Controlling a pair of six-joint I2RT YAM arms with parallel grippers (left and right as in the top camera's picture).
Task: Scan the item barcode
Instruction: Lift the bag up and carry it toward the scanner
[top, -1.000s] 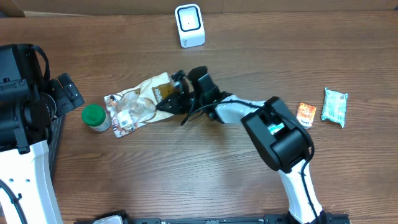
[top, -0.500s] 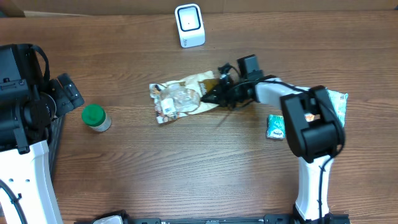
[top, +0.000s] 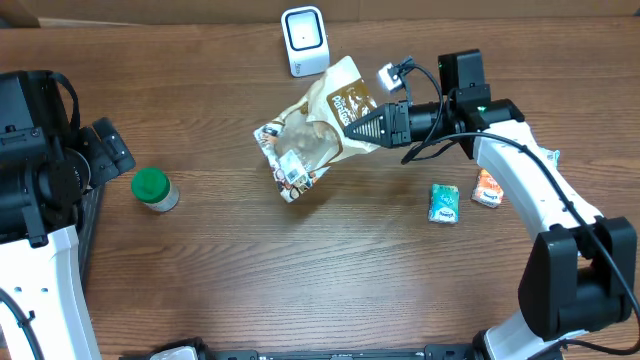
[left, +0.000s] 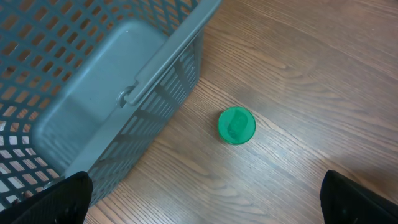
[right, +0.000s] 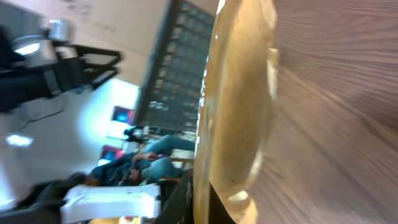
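Pouch (top: 312, 135), crinkled, tan with a brown printed panel at one end and a clear window and small white label at the other, is tilted just below the white scanner (top: 305, 40). The right tool (top: 355, 127) is clamped tight on its brown end. Two small packets (top: 444, 203) lie on the bench (top: 300, 280) near that arm. A grey basket (left: 93, 81) stands beside a green-lidded jar (left: 236, 126). The left tool (left: 208, 202) is spread wide, holding nothing.

Scanner (top: 305, 40) just behind bag (top: 312, 135), jar (top: 152, 188) left, open tabletop (top: 300, 270) front
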